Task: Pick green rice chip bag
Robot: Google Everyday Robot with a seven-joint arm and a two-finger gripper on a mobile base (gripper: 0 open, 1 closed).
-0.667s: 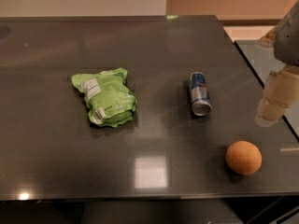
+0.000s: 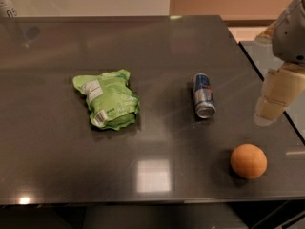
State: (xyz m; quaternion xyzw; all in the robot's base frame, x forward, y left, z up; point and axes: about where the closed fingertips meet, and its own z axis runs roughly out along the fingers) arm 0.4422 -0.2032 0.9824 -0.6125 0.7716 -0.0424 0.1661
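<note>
The green rice chip bag [image 2: 106,99] lies flat on the dark table [image 2: 152,51], left of centre. It is light green and puffy, with white label patches and a barcode. My gripper [image 2: 269,109] hangs at the right edge of the view, cream-coloured and pointing down over the table's right side. It is far to the right of the bag and holds nothing that I can see.
A blue and silver can [image 2: 203,95] lies on its side between the bag and the gripper. An orange [image 2: 248,161] sits at the front right, just below the gripper. The table's right edge runs close by the gripper.
The gripper has shifted slightly to the left. The bag, the can and the orange have not moved.
</note>
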